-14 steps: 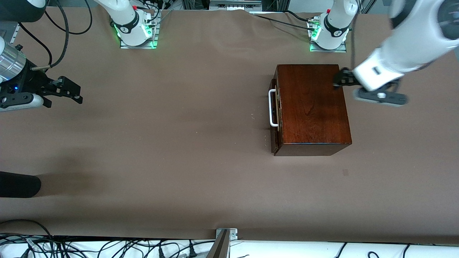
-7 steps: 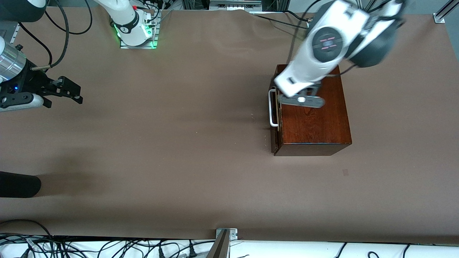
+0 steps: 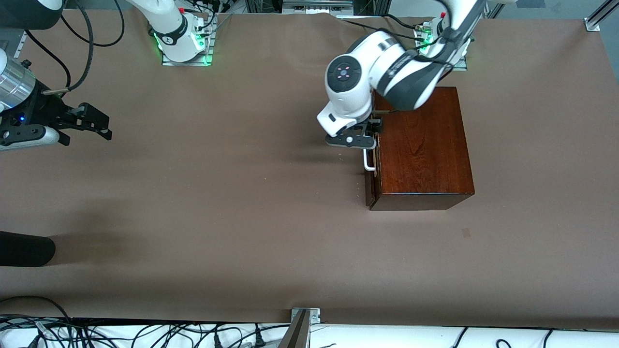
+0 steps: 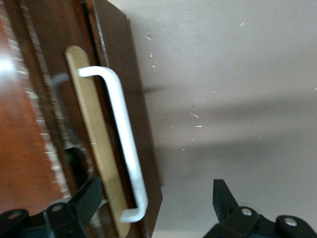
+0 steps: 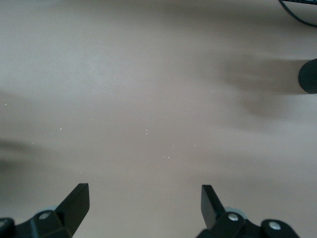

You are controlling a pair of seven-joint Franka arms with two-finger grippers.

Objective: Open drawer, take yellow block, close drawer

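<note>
- Dark reddish-brown wooden box point(image 3: 423, 147) sits on the tabletop point(image 3: 242, 193) toward the left arm's end, its drawer point(image 3: 370, 181) shut, with the white bar handle point(image 3: 368, 162) on the face turned toward the right arm's end.
- Left end effector point(image 3: 360, 137) hovers over the upper end of that handle, at the box's front edge; a second ago it was over the box's opposite edge, and half a second ago over the lid.
- In the left wrist view its fingers point(image 4: 84, 201) are spread wide, one over the drawer front point(image 4: 126, 124), the other over bare tabletop, with the handle point(image 4: 126, 144) lying between them and nothing pinched.
- Right end effector point(image 3: 89, 123) waits over the tabletop at the right arm's end, well apart from the box, unmoved from the earlier frames; its fingers point(image 5: 74, 201) are spread and empty.
- Yellow block is not visible in any view.
</note>
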